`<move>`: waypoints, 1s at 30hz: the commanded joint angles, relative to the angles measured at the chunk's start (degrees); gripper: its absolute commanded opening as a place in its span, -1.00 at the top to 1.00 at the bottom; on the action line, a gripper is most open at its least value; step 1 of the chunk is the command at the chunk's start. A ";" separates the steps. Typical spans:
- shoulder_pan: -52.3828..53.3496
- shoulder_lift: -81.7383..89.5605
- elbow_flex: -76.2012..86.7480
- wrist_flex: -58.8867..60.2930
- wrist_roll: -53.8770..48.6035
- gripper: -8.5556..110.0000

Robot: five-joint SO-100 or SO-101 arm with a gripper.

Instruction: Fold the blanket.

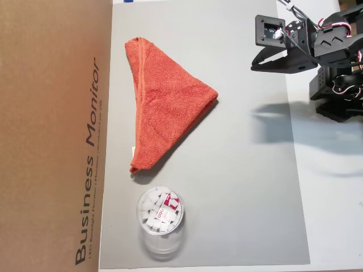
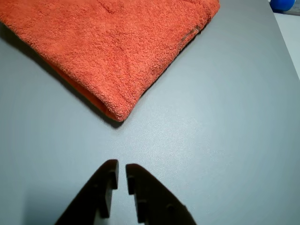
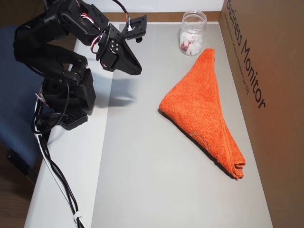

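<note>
The blanket (image 1: 164, 110) lies folded into a triangle on the grey mat (image 1: 244, 187), with a jar (image 1: 160, 212) just beside one corner. The end effector (image 2: 122, 176) hangs above the mat, apart from the blanket, nearly closed and empty.

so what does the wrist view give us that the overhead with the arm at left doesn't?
Wrist only: the gripper fingertips close up, a narrow gap between them, nothing held, and a blue object at the top right edge.

Overhead only: the whole arm, the clear jar, the cardboard box, the blanket's full triangle.

Both: the orange blanket, folded, on the grey mat, apart from the gripper.
</note>
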 commanded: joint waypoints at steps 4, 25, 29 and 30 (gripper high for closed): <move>0.26 5.27 4.48 -0.62 -0.35 0.86; 0.53 26.19 25.66 -0.62 -0.44 0.86; 0.53 29.53 28.65 -0.62 -0.44 0.86; 0.53 30.32 29.44 -0.62 -0.44 0.86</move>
